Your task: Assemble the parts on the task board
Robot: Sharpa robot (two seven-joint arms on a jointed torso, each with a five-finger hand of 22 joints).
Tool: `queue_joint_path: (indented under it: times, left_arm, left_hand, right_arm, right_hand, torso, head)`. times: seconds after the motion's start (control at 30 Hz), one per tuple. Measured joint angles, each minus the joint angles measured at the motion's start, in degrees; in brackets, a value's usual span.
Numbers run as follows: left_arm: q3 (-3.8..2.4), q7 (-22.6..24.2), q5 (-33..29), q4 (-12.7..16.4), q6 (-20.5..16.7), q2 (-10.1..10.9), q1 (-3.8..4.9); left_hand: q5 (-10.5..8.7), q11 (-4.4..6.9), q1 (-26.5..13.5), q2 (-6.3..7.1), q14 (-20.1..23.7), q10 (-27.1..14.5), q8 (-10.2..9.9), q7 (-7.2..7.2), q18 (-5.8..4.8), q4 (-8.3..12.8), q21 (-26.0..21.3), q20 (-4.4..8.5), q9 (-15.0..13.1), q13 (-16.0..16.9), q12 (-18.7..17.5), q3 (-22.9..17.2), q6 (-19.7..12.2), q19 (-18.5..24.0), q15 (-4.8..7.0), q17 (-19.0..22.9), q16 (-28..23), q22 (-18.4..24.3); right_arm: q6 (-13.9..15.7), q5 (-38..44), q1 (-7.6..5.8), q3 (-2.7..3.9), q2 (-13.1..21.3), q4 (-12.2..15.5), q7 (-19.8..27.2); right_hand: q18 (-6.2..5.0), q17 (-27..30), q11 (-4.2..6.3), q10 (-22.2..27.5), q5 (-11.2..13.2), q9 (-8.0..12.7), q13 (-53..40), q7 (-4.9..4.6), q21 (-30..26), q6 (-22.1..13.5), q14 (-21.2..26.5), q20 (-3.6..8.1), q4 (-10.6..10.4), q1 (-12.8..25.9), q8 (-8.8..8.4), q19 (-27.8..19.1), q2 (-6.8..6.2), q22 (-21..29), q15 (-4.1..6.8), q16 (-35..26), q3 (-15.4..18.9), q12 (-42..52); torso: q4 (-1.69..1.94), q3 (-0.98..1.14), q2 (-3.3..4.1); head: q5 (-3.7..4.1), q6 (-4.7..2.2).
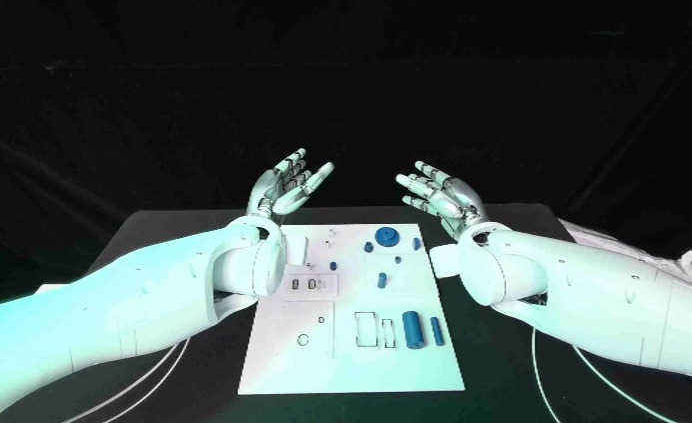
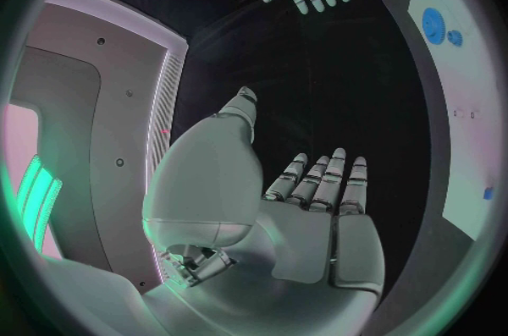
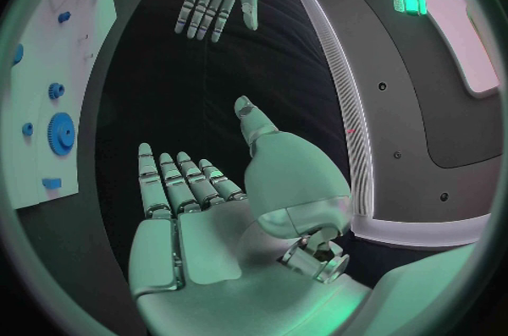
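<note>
Black table [image 1: 173, 233] with the white task board [image 1: 289, 363] laid down its middle. Nearest on the board, two blue cylinders [image 1: 413, 328] stand side by side by some slots; further up are a few small blue pegs and one big blue gear [image 1: 388, 236]. Beyond the board's far end, left hand [image 1: 289, 183] and right hand [image 1: 444, 193] are raised, fingers spread, holding nothing, against a dark backdrop.

The left arm [image 1: 216, 278] covers the far part of the left edge of the task board [image 1: 346, 363] behind the left hand [image 1: 289, 183]. Small parts [image 1: 382, 280] between the wrists are too tiny to identify.
</note>
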State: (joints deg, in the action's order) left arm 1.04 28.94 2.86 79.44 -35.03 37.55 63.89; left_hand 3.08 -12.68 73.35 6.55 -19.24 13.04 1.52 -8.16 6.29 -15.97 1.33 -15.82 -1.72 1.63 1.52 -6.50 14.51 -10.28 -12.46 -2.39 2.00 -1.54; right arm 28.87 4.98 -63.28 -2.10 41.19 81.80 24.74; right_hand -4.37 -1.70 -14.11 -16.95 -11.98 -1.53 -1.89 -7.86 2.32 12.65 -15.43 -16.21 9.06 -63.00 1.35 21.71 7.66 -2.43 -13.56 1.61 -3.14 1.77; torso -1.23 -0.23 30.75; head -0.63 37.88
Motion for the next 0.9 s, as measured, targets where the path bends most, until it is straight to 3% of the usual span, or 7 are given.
queue_joint_path:
  times: [0.2,0.27,0.33,0.4,0.43,0.57,0.9]
  left_arm:
    - [0.02,0.1,0.8,-0.1,1.5,0.0,0.01]
    - [0.02,0.1,1.0,-0.1,1.8,0.0,0.01]
    - [0.02,0.1,1.1,-0.1,2.0,0.0,0.01]
    - [0.02,0.1,1.2,-0.1,2.2,0.1,0.01]
    - [0.03,0.2,1.3,0.6,2.6,0.9,0.03]
    - [0.01,0.6,1.7,1.1,3.5,3.9,0.07]
    - [-0.36,0.5,2.0,6.2,4.5,7.6,0.33]
  left_hand:
    - [0.0,-1.87,3.1,-1.41,-9.7,7.0,0.9,-0.2,0.87,-0.5,1.9,-0.95,-0.5,0.6,0.9,-0.8,5.1,-5.5,-1.07,-1.2,2.2,-1.0]
    - [0.0,-2.33,3.5,-1.86,-15.9,11.1,1.5,-0.37,0.88,-0.4,3.4,-0.95,-0.8,1.0,1.6,-0.9,8.1,-10.3,-1.28,-1.9,3.6,-1.7]
    - [0.0,-2.08,4.0,-2.42,-23.3,18.0,2.4,-0.72,0.88,0.2,6.7,-0.89,-1.3,1.4,2.6,-0.9,13.0,-21.0,-0.55,-2.8,5.7,-3.4]
    - [0.0,-1.33,4.0,-3.32,-27.8,26.5,3.5,-1.16,2.28,0.7,9.4,-0.75,-1.7,2.0,4.0,-0.5,18.5,-28.1,0.57,-3.2,7.2,-4.5]
    - [0.0,-0.88,4.0,-3.55,-30.0,30.6,4.0,-1.54,3.12,1.2,10.4,-0.66,-2.0,2.2,4.8,-0.4,21.6,-30.5,1.2,-3.4,7.8,-4.8]
    - [0.0,0.42,4.0,-4.32,-35.9,37.6,5.6,-3.17,3.13,2.3,12.8,0.01,-2.4,2.3,5.6,0.4,31.6,-36.9,2.89,-4.2,9.1,-5.4]
    - [0.0,2.64,5.2,-5.96,-44.0,43.8,6.6,-4.97,3.1,5.7,14.4,2.43,-2.5,2.4,6.5,0.9,37.3,-44.3,5.49,-7.5,10.3,-5.5]
  right_arm:
    - [-8.2,3.3,-0.9,-0.53,-1.0,-2.3,-2.4]
    - [-10.7,4.3,-1.11,-0.68,-1.3,-2.9,-3.1]
    - [-12.6,5.1,-1.24,-0.74,-1.4,-3.3,-3.7]
    - [-14.1,6.0,-1.37,-0.79,-1.5,-3.6,-4.1]
    - [-14.1,7.8,-1.55,-0.84,-1.3,-3.9,-4.1]
    - [-12.6,16.0,-2.45,-0.57,0.3,-5.9,-3.8]
    - [-9.7,30.0,-3.5,-0.22,0.3,-5.7,-3.9]
  right_hand:
    - [-1.37,-0.8,-0.18,-10.1,0.0,-0.7,-0.8,-0.47,1.9,7.4,-10.4,-0.24,2.4,-3.7,1.26,8.4,0.56,-0.9,0.17,1.8,-1.2,1.6]
    - [-2.61,-1.2,0.16,-15.4,0.0,-1.1,-1.1,-0.77,2.8,11.7,-15.9,-0.27,3.2,-4.7,1.98,11.8,0.69,-1.3,0.68,2.8,-1.8,2.6]
    - [-3.32,-1.5,0.81,-21.6,0.0,-1.5,-1.3,-1.22,3.9,17.7,-22.2,-0.25,4.2,-5.7,2.86,15.8,0.77,-1.6,1.5,3.9,-2.6,3.6]
    - [-4.05,-1.6,1.35,-25.8,0.0,-1.8,-1.4,-1.77,4.8,22.2,-26.6,-0.16,5.0,-6.1,3.33,18.6,0.74,-1.8,2.15,4.6,-3.3,4.2]
    - [-4.08,-1.7,1.63,-27.7,0.0,-1.9,-1.4,-2.1,5.1,24.4,-28.7,-0.06,5.4,-6.5,3.52,19.9,0.76,-1.9,2.49,4.8,-3.6,4.2]
    - [-4.93,-1.8,2.48,-33.4,0.0,-2.0,-1.5,-3.19,6.3,31.1,-34.9,0.34,6.5,-6.9,3.52,24.0,0.38,-1.9,3.54,5.0,-4.8,4.2]
    - [-5.6,-2.0,3.85,-41.0,-0.2,-2.1,-1.6,-5.09,7.9,39.2,-44.1,1.82,7.3,-7.8,3.17,30.1,-0.7,-1.9,5.52,5.0,-8.9,3.5]
  torso:
    - [-0.03,0.01,-0.02]
    - [-0.03,0.0,-0.02]
    - [-0.03,-0.01,-0.02]
    - [-0.03,-0.01,-0.01]
    - [0.02,-0.05,0.09]
    - [0.46,-0.25,0.76]
    - [1.02,-0.6,2.77]
  head:
    - [0.0,0.01]
    - [-0.01,0.01]
    - [-0.01,0.01]
    - [-0.01,0.02]
    - [0.08,0.02]
    - [0.69,-0.05]
    - [1.4,-0.73]
